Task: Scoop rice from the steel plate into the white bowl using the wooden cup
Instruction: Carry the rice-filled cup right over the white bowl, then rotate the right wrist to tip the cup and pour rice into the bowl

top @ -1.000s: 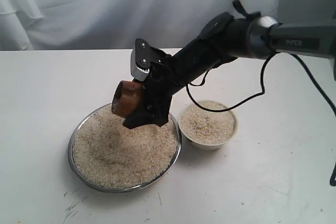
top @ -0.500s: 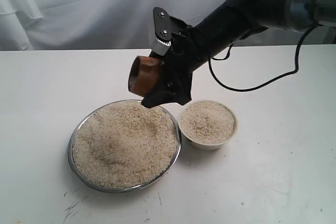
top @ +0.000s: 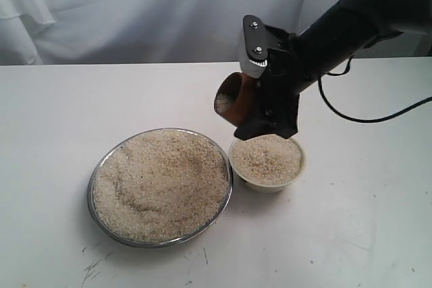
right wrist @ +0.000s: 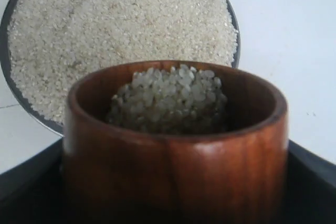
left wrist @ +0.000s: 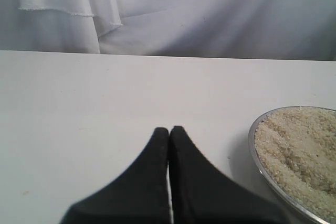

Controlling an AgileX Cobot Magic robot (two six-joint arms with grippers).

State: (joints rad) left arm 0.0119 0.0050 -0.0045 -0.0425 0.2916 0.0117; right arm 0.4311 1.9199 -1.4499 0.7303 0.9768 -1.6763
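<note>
- The right gripper (top: 260, 92) was clenched on the wooden cup (top: 231, 101), with one finger over the top of the cup's side and the other under it.
- The cup hung in the air in that grasp, clear of the table (top: 351, 234) and touching neither dish.
- It was tipped over, so its mouth faced away from the arm and out over the steel plate (top: 89, 197).
- Rice (right wrist: 168, 98) sat inside the cup as a pale heap against the dark inner wall, at about rim height in the right wrist view.
- The white bowl (top: 302, 166) stood right below the right gripper, with the lower finger just above its far rim; whether they touched could not be told.
- The bowl was heaped with rice close to its rim.
- The plate lay below the gripper and out beyond the cup's mouth, spread wide with rice, and its rim was just beside the bowl.
- A black cable (top: 378, 118) hung in a loop behind the right gripper, along its arm.
- The left gripper (left wrist: 169, 130) hovered well above bare table with its two dark fingers pressed together and nothing between them.
- The plate's rim (left wrist: 253, 145) lay near the left gripper, off to one side of its tips, and a white curtain (left wrist: 157, 9) hung well beyond them.
</note>
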